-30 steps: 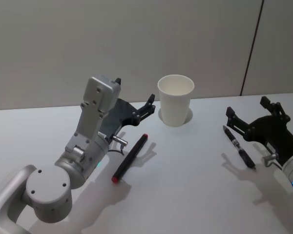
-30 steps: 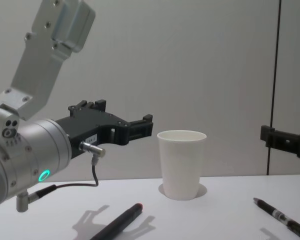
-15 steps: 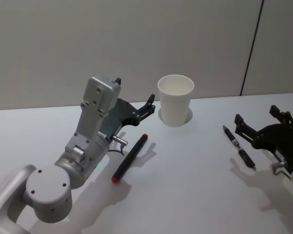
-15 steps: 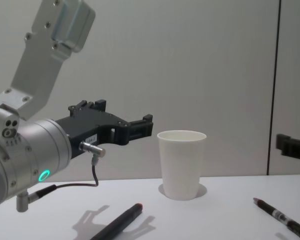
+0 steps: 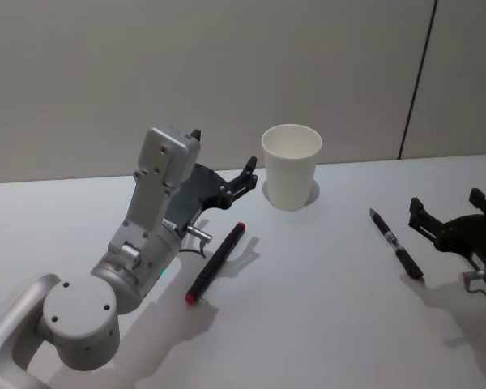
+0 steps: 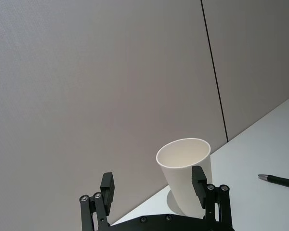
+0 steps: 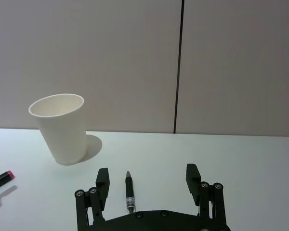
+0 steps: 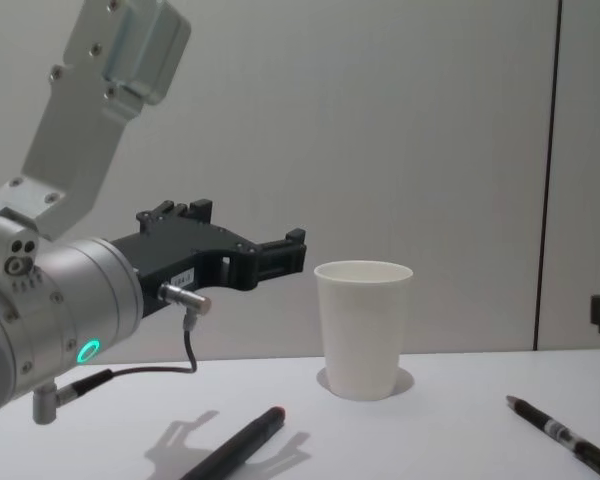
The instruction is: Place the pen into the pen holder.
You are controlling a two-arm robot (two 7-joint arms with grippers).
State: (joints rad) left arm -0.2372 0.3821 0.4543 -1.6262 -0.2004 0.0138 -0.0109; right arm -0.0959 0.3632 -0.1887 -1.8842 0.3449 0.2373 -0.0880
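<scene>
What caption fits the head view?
Open left gripper near the cup, open right gripper beside the black pen, red-tipped pen on the table.

Your pen holder [image 5: 291,166] stands upright at the back of the desk [image 5: 324,324], open air over its mouth, the wall [image 5: 146,73] close behind it. The left pincer [image 6: 153,185] hangs spread just to its left, off the desk, crowding that side. On the right you get bare desk between the pen holder and the black pen [image 5: 396,244]. The right pincer [image 5: 447,207], fingers wide, sits near that pen. The red-tipped pen [image 5: 215,262] lies flat on the left, below the left pincer.
</scene>
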